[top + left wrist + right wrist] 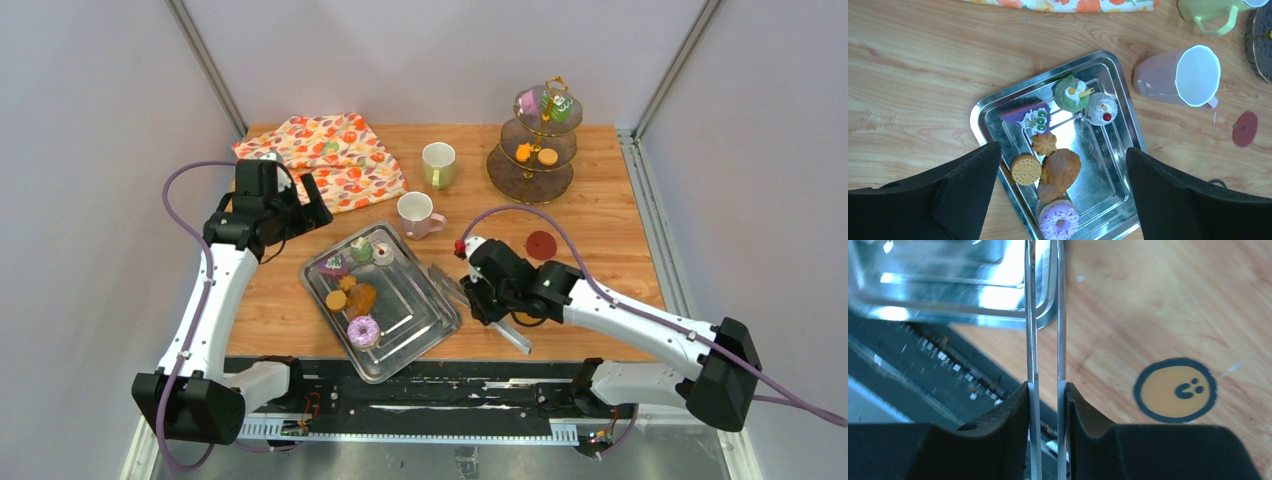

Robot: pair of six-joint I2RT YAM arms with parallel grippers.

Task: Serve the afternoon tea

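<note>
A: Tea items, look and place?
B: Seven pastries lie on the steel tray (1098,170), mid-table. The donut (1059,220), pink-iced with sprinkles, is at the near end. Beside it is a brown cake (1059,175), touching a round cookie (1025,169), with a star cookie (1044,143) just beyond. At the far end are a purple cake (1029,116), a green cake (1071,93) and a grey cake (1100,108) with a red dot on top. The pink mug (1178,77) stands upright on the wood just past the tray. The green mug (438,164) is further back, near the cloth (325,155). The stand (535,150), far right, carries more: two orange pieces on the middle tier, pink and green pieces on top.

A: Grippers?
B: The left gripper (1061,150) hangs left of the tray, fingers wide apart. The right gripper (1047,390) has its fingers clamped on both blades of the tongs (1031,340), right of the tray; a narrow gap shows between the blades.

A: Unclear points?
B: In the right wrist view the tray is blurred and cut off, and the tong tips run out of frame. In the left wrist view the green mug and stand are clipped by the edge. In the top view the stand's pastries are too small to identify, and the right arm covers the tongs' middle.
</note>
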